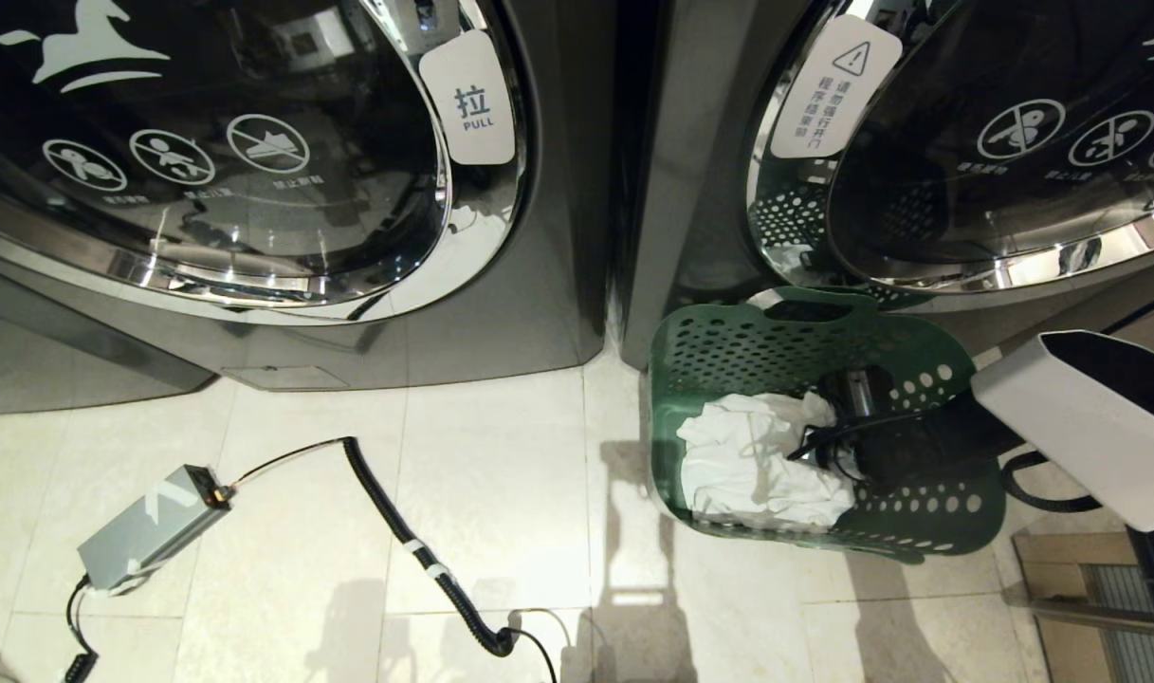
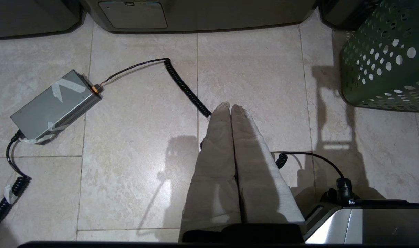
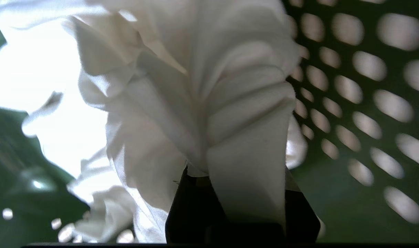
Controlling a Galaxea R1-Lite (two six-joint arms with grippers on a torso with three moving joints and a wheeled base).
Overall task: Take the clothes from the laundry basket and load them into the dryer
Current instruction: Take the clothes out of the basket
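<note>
The dark green laundry basket (image 1: 728, 351) stands on the tiled floor before the right-hand of two front-loading machines; which machine is the dryer I cannot tell. White clothes (image 1: 757, 465) lie bunched in the basket's left half. My right gripper (image 1: 828, 446) reaches into the basket from the right and is shut on a fold of the white cloth (image 3: 195, 103), which drapes over the right gripper (image 3: 209, 168) and hides the tips. The basket's perforated wall (image 3: 360, 103) shows behind. My left gripper (image 2: 230, 106) hangs shut and empty over bare floor, left of the basket (image 2: 385, 62).
Both machines have round glass doors, one at the left (image 1: 235, 142) and one at the right (image 1: 994, 142). A grey box (image 1: 150, 526) with a coiled black cable (image 1: 396, 522) lies on the floor at left. My white arm casing (image 1: 1089, 427) fills the right edge.
</note>
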